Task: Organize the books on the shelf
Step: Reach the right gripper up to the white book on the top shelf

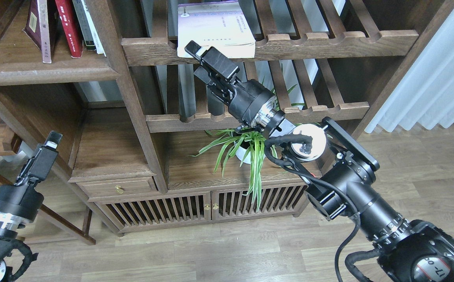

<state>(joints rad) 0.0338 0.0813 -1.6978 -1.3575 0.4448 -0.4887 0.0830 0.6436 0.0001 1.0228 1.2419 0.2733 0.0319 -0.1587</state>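
The pale lavender-white book point(215, 29) lies flat on the upper slatted rack, its near edge overhanging the front rail. My right gripper point(196, 60) is open and empty, just in front of and below the book's near left corner. The maroon book point(39, 23) and the red book point(68, 27) stand leaning on the solid dark-brown shelf point(46, 72) at the top left, beside some grey and white books point(88, 23). My left gripper point(52, 139) hangs low at the left, below that shelf, seen narrow and dark with nothing visibly in it.
A potted spider plant point(246, 149) stands in the compartment under the lower slatted rack point(321, 109), right beneath my right arm. A small drawer point(117, 188) and slatted cabinet doors point(195, 207) sit below. A white curtain point(438, 78) hangs at the right.
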